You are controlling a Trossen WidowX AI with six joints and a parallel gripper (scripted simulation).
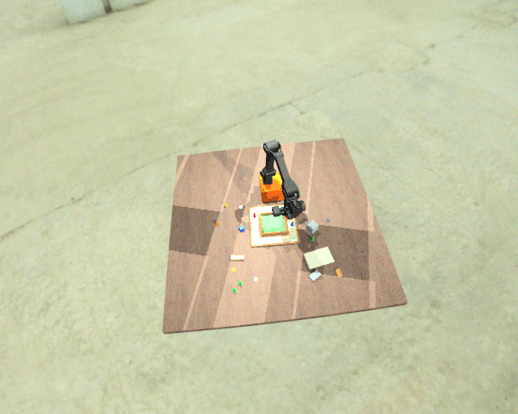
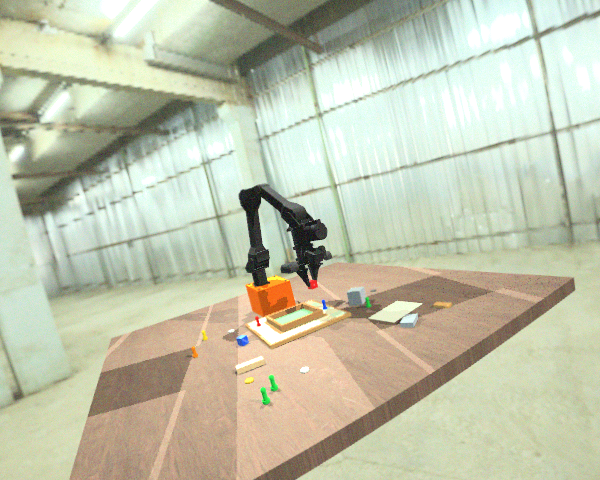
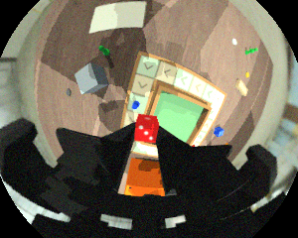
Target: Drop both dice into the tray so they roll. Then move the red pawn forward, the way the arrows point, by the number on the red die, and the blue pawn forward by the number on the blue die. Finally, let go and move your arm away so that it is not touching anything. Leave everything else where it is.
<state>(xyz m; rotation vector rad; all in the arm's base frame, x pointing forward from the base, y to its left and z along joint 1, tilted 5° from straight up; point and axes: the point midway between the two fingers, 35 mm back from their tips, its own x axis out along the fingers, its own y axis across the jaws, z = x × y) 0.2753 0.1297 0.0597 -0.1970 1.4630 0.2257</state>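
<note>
My gripper is shut on the red die and holds it up in the air near the board's right side. The tray with its green floor sits in the middle of the board and holds no die. The blue die lies on the table left of the board. The red pawn stands on the board's left side. The blue pawn stands on its right side.
A grey cube and a green pawn stand right of the board, near a pale sheet. A wooden block and several small pieces lie elsewhere on the table.
</note>
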